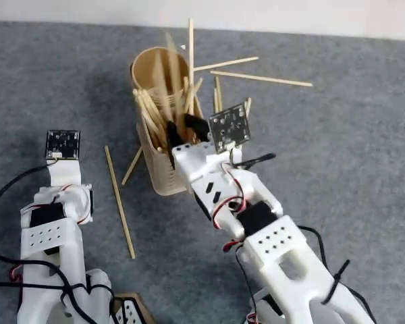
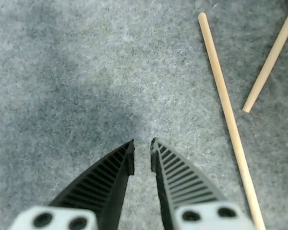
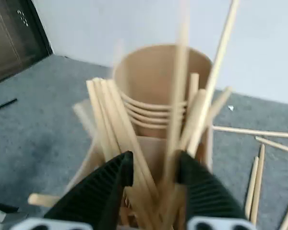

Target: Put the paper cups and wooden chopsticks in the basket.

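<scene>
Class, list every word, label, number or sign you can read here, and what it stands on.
No text can be read.
Left arm's circuit board: tiny marks, too small to read.
Right arm's circuit board: tiny marks, too small to read.
The paper cups, chopsticks and basket show no print.

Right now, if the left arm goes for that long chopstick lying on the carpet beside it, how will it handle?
The long chopstick looks thin, straight and wooden, so probably stiff and very light. It looks round, so a sideways push could roll it, though the fuzzy carpet may slow that. Lying flat, it likely leaves little to grip.
</scene>
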